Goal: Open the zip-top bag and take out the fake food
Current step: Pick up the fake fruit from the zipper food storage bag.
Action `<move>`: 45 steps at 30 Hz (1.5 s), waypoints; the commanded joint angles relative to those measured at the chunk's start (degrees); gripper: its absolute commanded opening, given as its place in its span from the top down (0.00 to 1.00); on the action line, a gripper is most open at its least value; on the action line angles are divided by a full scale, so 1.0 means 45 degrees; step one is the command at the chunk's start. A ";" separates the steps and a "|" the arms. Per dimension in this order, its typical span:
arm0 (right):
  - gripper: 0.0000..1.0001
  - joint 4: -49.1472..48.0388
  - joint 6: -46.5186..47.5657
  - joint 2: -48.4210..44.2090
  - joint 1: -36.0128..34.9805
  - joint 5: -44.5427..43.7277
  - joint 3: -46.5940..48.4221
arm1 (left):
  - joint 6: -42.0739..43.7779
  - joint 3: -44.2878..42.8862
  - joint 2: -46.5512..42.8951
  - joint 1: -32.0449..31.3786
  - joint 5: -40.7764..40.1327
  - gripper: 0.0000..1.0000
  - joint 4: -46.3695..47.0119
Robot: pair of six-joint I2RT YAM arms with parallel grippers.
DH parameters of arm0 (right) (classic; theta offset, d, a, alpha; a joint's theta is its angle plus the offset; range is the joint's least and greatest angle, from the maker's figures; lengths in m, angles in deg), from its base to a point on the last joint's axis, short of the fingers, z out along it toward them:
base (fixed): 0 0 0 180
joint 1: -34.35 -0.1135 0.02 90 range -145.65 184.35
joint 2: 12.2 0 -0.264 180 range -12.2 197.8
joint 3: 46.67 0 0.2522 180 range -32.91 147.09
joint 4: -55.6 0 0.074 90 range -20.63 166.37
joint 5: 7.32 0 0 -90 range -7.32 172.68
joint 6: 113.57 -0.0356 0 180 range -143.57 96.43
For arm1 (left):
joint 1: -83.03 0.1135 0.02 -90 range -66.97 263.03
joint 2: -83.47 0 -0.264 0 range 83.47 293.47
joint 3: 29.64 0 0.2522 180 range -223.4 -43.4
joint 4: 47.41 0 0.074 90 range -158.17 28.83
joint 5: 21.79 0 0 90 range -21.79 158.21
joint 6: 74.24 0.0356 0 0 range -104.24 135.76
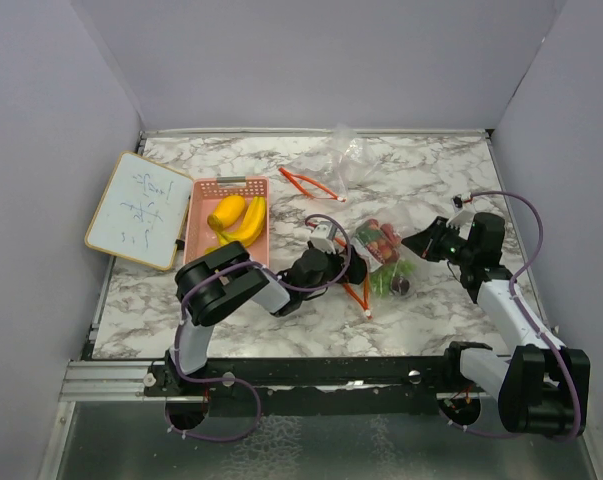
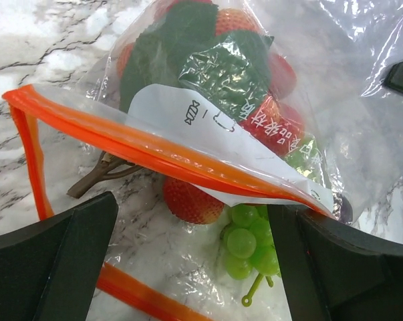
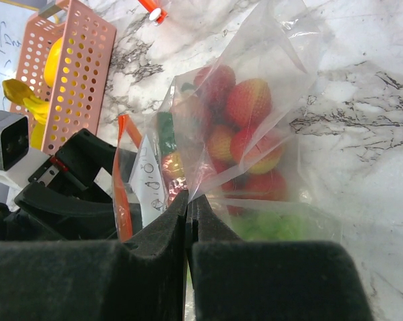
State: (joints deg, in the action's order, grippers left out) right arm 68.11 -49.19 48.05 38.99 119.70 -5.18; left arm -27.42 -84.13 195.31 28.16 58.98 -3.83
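Note:
The zip-top bag (image 1: pixel 383 250) with an orange zip lies at mid-table, its mouth open toward my left gripper (image 1: pixel 349 272). It holds fake food: red strawberries (image 1: pixel 381 237), green grapes and a dark piece. In the left wrist view the left gripper (image 2: pixel 194 267) is open and empty at the bag's mouth, with the upper zip strip (image 2: pixel 154 150) above a strawberry (image 2: pixel 191 199) and green grapes (image 2: pixel 251 237). My right gripper (image 1: pixel 423 244) is shut on the bag's clear plastic (image 3: pixel 208 180) at the far end, with strawberries (image 3: pixel 248 107) just beyond the pinch.
A pink slotted basket (image 1: pixel 198 232) left of the bag holds yellow banana and lemon pieces (image 1: pixel 239 220). A second, empty zip bag (image 1: pixel 336 160) lies at the back. A small whiteboard (image 1: pixel 139 210) leans at the left edge. Grey walls enclose the table.

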 commanded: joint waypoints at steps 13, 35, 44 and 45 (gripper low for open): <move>0.98 -0.0025 0.0215 -0.0124 0.0062 0.0362 0.0259 | -0.1756 -0.0674 0.1776 -0.0033 -0.0862 0.30 0.2479; 0.98 -0.0333 0.0360 0.0301 0.0071 0.0389 0.0147 | -0.4747 -0.1535 0.3678 0.0628 0.0030 0.20 0.4636; 0.98 -0.0404 0.0379 0.0392 0.0069 0.0350 0.0142 | -0.3502 -0.2675 0.3760 0.0163 -0.0208 0.25 0.1288; 0.98 -0.0404 0.0372 0.0414 0.0072 0.0349 0.0144 | -0.3497 -0.2744 0.3864 0.0163 -0.0164 0.27 0.1257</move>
State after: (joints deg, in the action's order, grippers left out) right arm 67.78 -48.30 49.75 38.99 120.07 -5.16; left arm -45.78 -95.82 210.39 29.91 57.84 10.79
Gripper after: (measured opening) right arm 0.021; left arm 0.764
